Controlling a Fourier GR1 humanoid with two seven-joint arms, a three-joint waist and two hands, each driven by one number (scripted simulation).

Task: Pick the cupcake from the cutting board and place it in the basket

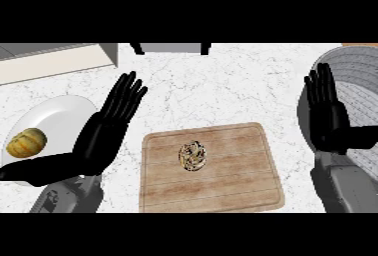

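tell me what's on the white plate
A yellow-orange round food item lies at the left of the white plate. The left hand covers its right and lower edge, so anything under the hand cannot be seen.

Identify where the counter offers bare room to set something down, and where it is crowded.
Bare white marble counter lies above the wooden cutting board, between the open left hand and right hand. The board's lower half, below the small brown cupcake, is also free. Crowded: the left, with the white plate, and the right, by the grey basket.
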